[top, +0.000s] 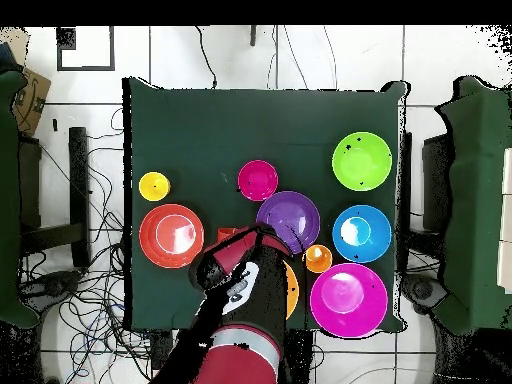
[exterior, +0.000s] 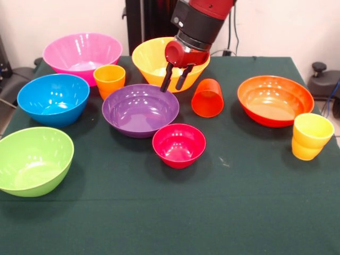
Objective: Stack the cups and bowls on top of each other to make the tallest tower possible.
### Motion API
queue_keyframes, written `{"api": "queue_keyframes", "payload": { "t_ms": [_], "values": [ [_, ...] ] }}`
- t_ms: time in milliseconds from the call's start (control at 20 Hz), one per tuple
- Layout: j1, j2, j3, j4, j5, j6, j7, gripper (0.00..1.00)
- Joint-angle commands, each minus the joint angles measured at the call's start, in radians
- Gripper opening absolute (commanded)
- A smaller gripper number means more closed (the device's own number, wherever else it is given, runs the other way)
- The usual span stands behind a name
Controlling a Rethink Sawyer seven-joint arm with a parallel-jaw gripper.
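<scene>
My gripper [exterior: 174, 79] hangs open and empty over the far rim of the purple bowl [exterior: 141, 110], in front of the yellow bowl [exterior: 151, 61]. Just to its right, the red-orange cup [exterior: 207, 98] looks tipped over. Nearby are the ribbed orange cup [exterior: 109, 79], the small magenta-red bowl [exterior: 179, 144] and the yellow cup [exterior: 311, 135] at the right edge. Pink [exterior: 82, 53], blue [exterior: 53, 98], green [exterior: 33, 159] and orange-red [exterior: 275, 99] bowls sit apart on the cloth. Nothing rests on anything else. In the overhead view the arm [top: 240, 300] hides the gripper.
The dark green tablecloth [exterior: 212, 212] ends close beside the yellow cup and the green bowl. Black stands [top: 470, 200] flank the table, and cables lie on the floor [top: 90, 300].
</scene>
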Motion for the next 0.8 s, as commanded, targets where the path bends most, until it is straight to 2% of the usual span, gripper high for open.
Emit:
{"api": "queue_keyframes", "payload": {
  "t_ms": [50, 800],
  "values": [
    [-0.012, 0.060, 0.083, 0.008, -0.054, -0.014, 0.050, 1.00],
    [-0.021, 0.139, 0.103, -0.055, -0.045, -0.047, 0.058, 1.00]
  ]
}}
